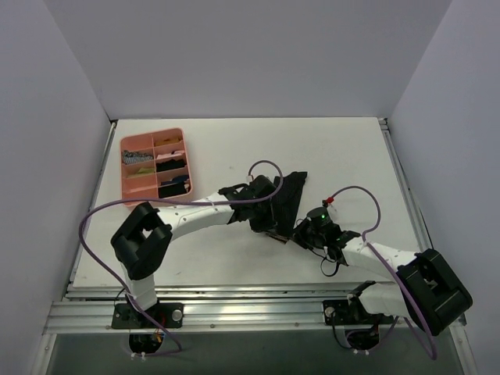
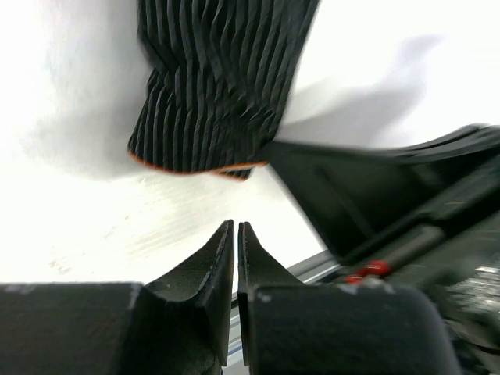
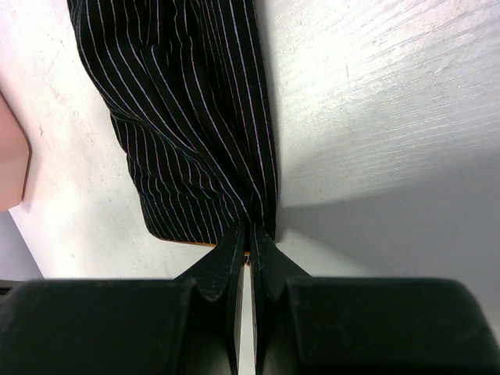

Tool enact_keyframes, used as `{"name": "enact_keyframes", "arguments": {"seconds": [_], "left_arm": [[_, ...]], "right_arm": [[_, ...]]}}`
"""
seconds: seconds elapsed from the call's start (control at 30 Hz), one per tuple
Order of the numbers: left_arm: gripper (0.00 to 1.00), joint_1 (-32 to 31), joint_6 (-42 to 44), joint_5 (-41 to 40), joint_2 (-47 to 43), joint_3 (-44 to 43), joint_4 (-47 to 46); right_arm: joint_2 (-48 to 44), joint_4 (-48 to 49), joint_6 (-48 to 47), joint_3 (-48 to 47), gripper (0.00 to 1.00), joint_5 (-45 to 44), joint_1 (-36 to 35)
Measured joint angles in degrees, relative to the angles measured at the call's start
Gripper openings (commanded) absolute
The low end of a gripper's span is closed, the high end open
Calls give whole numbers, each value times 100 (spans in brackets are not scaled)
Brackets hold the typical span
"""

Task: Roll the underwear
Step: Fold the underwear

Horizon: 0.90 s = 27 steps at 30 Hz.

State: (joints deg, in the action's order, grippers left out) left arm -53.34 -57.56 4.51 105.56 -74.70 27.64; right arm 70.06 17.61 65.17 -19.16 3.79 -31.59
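From my overhead feed the pink tray (image 1: 123,173) sits at the far left of the table (image 1: 344,152), well apart from the work. The left arm rises from its base, folds at a raised elbow above the near-left of the table, and runs its forearm out to the right toward the middle, with the wrist over the near-left side of the underwear (image 1: 287,195).

On that wrist's camera the left gripper (image 2: 236,228) has its fingers drawn almost together, with only a thin slit between them and nothing in it. It hangs above the table, and the garment's banded end is just beyond the tips, not touching them.

The underwear lies near the centre of the table as a narrow, bunched black strip. It runs from the far right toward the near left, and its orange-brown band shows at the near end.

The right arm sits low, its elbow out at the near right and its forearm reaching left toward that near end. The right gripper (image 3: 250,233) is closed to a hairline gap. The striped fabric gathers into folds right at its tips, so it looks pinched on the garment's near edge.
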Motion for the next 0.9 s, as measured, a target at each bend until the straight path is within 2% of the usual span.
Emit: {"name": "enact_keyframes", "arguments": {"seconds": [0.1,0.6,0.63,0.7,0.73,0.9], "left_arm": [[12,129,-55,48,-50,-70,-175],[8,173,-240,345,911,-140,-1038],[8,173,-258,350,909,-96,-1106],[8,175,-334,369,894,17,-1259],[7,175,-358,369,876,63,-1320],[6,168,-435,339,793,247,-1519]], "right_arm": [[0,4,20,0,0,0,-4],[35,175,122,70,1,4,-66],[33,149,109,61,10,2,-66],[33,7,57,-15,18,2,-66],[22,-85,24,-63,25,2,-70],[-424,-850,-166,-354,31,-17,-74]]}}
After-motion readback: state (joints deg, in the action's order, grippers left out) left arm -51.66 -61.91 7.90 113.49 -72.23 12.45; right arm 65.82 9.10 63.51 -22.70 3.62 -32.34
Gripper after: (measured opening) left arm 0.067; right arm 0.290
